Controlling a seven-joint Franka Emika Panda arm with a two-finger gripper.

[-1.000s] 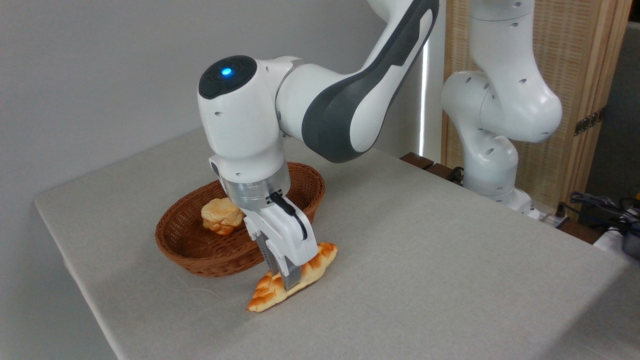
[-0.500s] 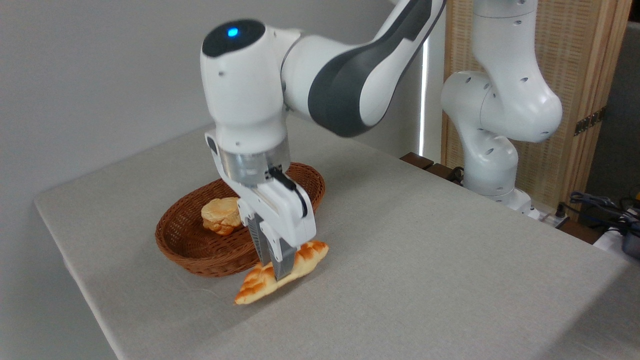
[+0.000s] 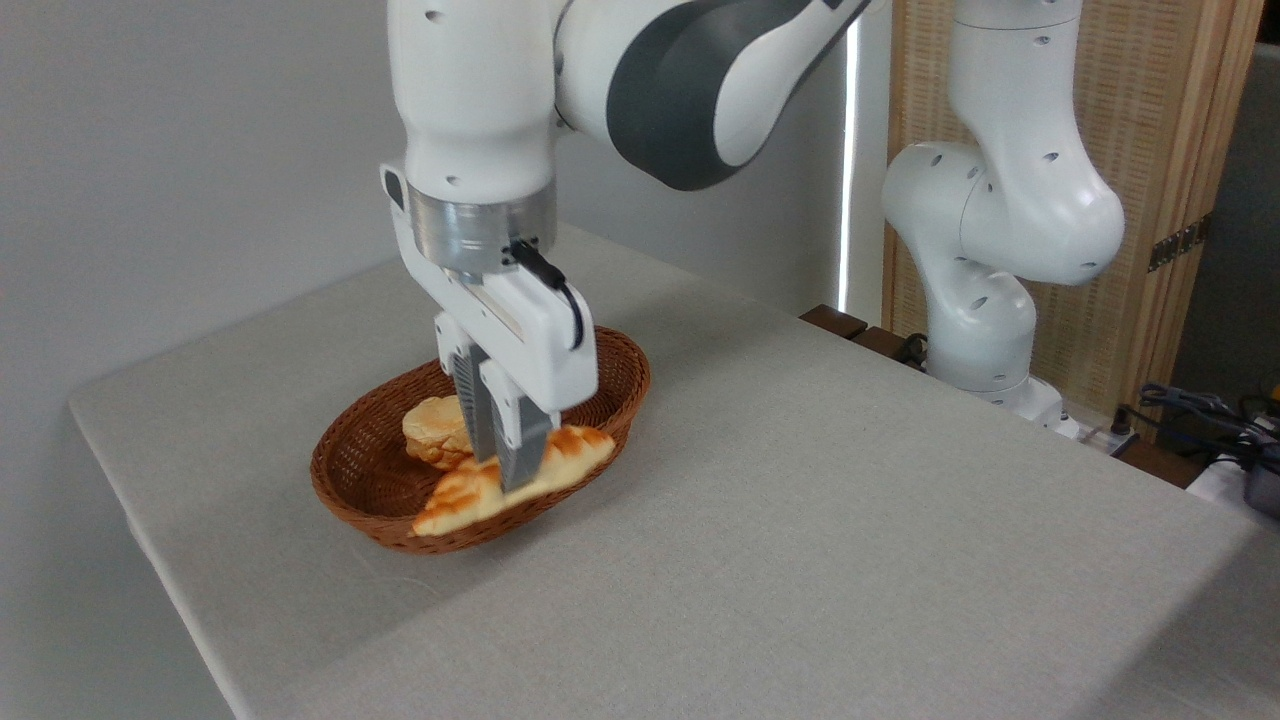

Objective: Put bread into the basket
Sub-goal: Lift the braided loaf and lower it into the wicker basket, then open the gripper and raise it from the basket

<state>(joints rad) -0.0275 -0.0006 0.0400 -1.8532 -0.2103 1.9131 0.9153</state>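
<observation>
Camera view, fixed and looking down across a grey table (image 3: pixel 800 520): the gripper (image 3: pixel 505 478) points downward with its two fingers closed on the middle of the bread (image 3: pixel 470 495). The loaf hangs in that grip, tilted, its left tip lower and its right end higher. It is lifted clear of the table and sits over the near rim of the basket (image 3: pixel 350 490), overlapping that rim as seen from here. A round bun (image 3: pixel 432 430) lies inside the basket, just behind the gripper. The arm's white base (image 3: pixel 985 300) stands at the table's far right edge.
</observation>
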